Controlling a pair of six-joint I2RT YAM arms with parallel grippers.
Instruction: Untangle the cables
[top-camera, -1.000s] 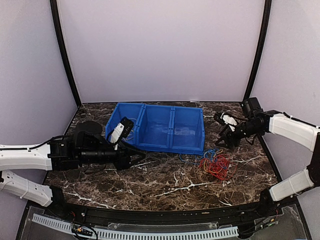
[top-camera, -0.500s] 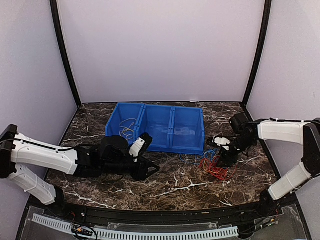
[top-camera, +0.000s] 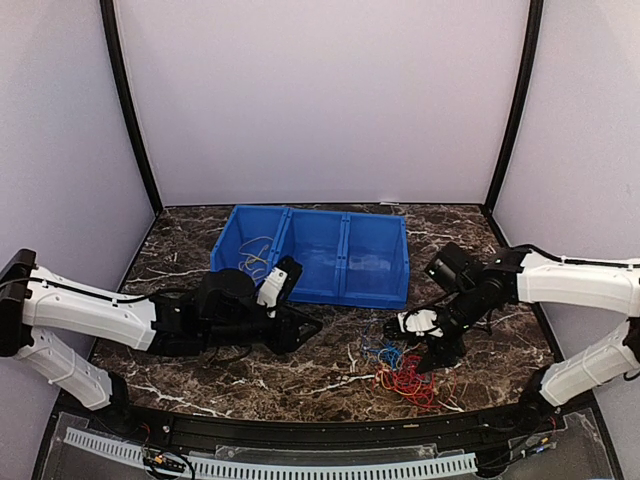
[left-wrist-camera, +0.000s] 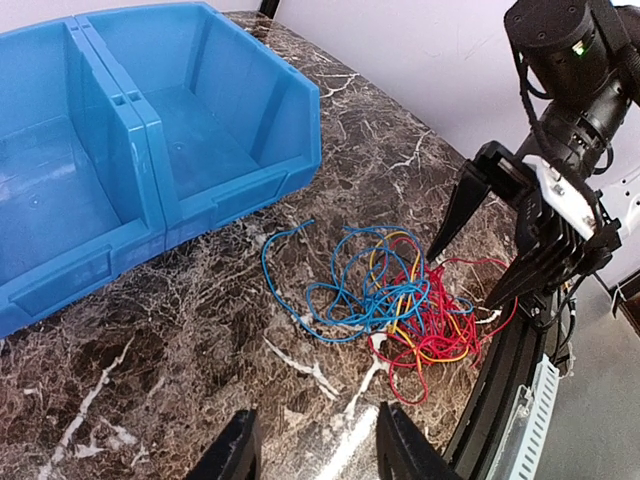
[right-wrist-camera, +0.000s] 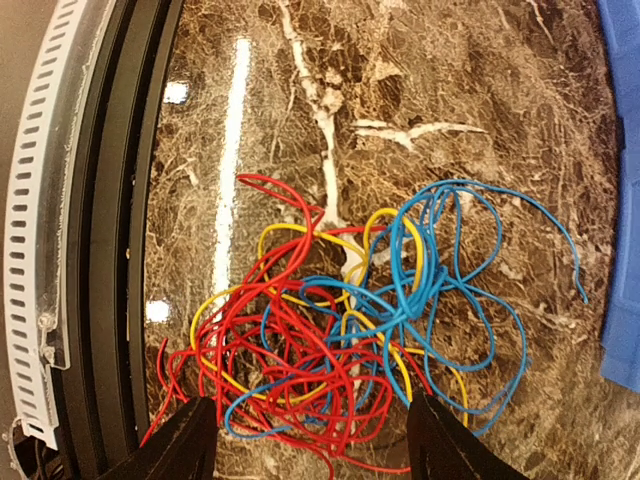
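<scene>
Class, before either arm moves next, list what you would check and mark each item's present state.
1. Right hand open: ok, jaws apart.
2. Right hand over the cables: ok, above the red side.
3. Right hand touching the cables: cannot tell.
4. Left hand open and empty: ok, short of the tangle.
5. Cables clear of the blue bin: ok, apart on the table.
6. Colours separated: not ok, red, blue and yellow loops intertwine.

red, blue and yellow cables (right-wrist-camera: 345, 330), blue bins (top-camera: 375, 290), brown white-veined marble table (top-camera: 320, 375)
</scene>
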